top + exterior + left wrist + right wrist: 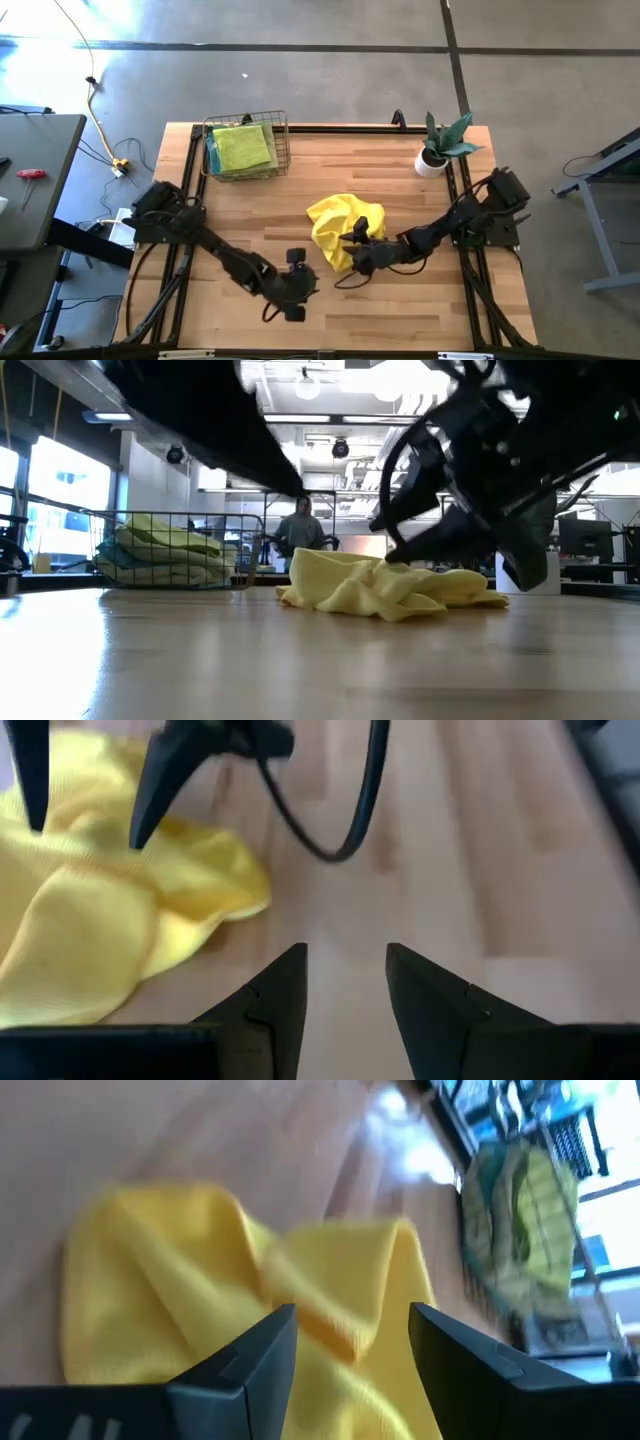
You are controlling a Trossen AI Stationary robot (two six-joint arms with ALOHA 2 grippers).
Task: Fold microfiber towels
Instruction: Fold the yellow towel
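Fingers of both grippers parted, nothing between them. Right gripper [357, 243] over the edge of the crumpled yellow microfiber towel [343, 227], mid-table. Left gripper [296, 284] over bare wood near the front edge of the table [400, 310], just short of the towel. Folded green towels [243, 148] stacked in the wire basket [283, 150], far-left corner. Potted plant [441, 145] far right.

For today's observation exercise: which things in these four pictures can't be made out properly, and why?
- Stacked cloths in the basket: high view, count unclear, top one covers the rest.
- Yellow towel: low view, right end hidden by the right tool.
- Plant: low view, mostly hidden by the right arm.
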